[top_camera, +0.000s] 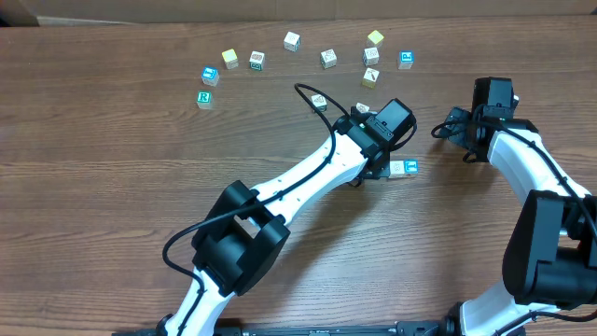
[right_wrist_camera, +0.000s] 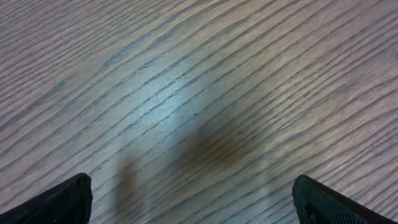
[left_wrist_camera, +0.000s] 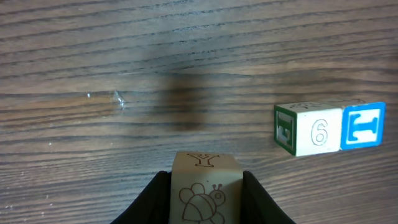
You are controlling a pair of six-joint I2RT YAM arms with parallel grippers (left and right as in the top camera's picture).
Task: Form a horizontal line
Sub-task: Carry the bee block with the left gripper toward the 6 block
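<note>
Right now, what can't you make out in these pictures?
Overhead: the row is partly under the left arm; markings on the scattered cubes are too small.
Left wrist: the bottom edge cuts off the held cube.
Right wrist: corners cut off most of the right gripper.

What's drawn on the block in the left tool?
The block shows a bee outline; clearest in left wrist view.

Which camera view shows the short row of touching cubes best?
The left wrist view: the row of cubes sits clear at the right, its green, cream 6 and blue faces readable. Overhead shows it small, partly hidden by the left arm. The right wrist view shows only table.
</note>
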